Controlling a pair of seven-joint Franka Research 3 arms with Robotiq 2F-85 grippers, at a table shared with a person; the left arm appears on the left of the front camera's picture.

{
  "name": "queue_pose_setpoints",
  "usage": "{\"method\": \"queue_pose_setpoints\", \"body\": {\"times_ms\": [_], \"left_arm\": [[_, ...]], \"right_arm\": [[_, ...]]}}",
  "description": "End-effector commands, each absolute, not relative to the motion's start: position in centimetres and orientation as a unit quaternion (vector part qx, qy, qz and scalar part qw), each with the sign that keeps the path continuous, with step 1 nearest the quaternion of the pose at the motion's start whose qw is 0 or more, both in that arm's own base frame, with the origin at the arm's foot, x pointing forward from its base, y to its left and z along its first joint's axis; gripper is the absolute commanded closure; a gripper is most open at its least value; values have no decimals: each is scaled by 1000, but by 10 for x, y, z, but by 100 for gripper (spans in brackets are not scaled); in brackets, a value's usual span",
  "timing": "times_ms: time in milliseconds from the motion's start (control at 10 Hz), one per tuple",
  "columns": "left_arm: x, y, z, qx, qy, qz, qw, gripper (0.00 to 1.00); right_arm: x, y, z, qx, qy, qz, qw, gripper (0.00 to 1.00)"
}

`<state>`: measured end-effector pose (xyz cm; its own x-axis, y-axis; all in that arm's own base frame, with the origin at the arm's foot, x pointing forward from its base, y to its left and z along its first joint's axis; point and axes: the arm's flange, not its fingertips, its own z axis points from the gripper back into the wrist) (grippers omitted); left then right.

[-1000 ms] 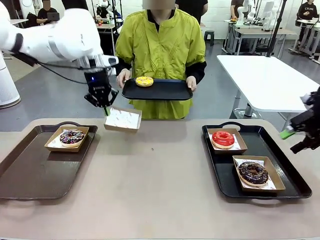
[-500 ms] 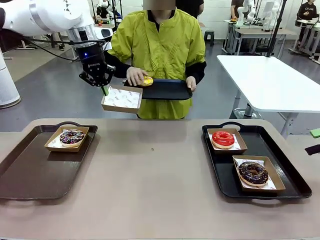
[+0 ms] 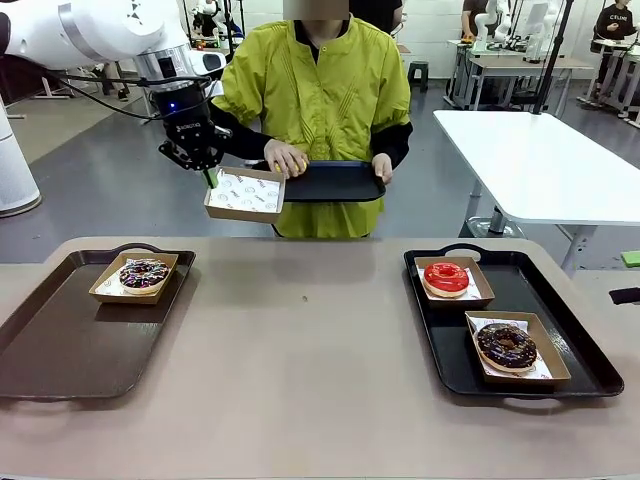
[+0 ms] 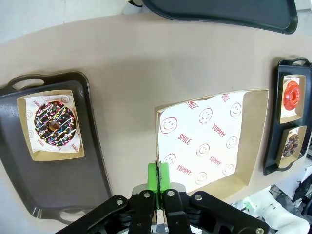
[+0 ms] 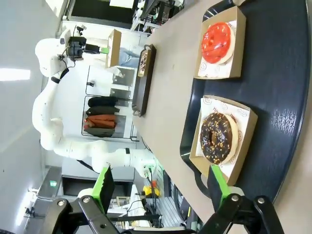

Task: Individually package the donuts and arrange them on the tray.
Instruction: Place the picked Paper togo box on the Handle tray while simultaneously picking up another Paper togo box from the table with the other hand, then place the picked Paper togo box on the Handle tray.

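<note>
Left jaws pinching one empty box (image 3: 244, 193), four donuts (image 3: 144, 273), three trays (image 3: 70, 330)

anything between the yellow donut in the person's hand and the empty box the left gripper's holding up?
Nothing visible. The person's hand holds the yellow-iced ring donut at the edge of the paper-lined brown cardboard box, which the left gripper pinches by its rim; the liner is bare.
</note>
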<state>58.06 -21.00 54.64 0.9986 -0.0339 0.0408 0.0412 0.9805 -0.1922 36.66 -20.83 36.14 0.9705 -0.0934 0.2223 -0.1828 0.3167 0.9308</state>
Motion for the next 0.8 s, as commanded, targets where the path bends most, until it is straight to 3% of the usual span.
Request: {"method": "queue_pose_setpoints", "body": {"times_ms": [0, 700], "left_arm": [[580, -209, 547, -97, -20, -21, 995, 100], [580, -209, 547, -97, -20, -21, 995, 100]], "right_arm": [[363, -210, 360, 587, -102, 44, 802, 0], [363, -210, 360, 587, -102, 44, 802, 0]]}}
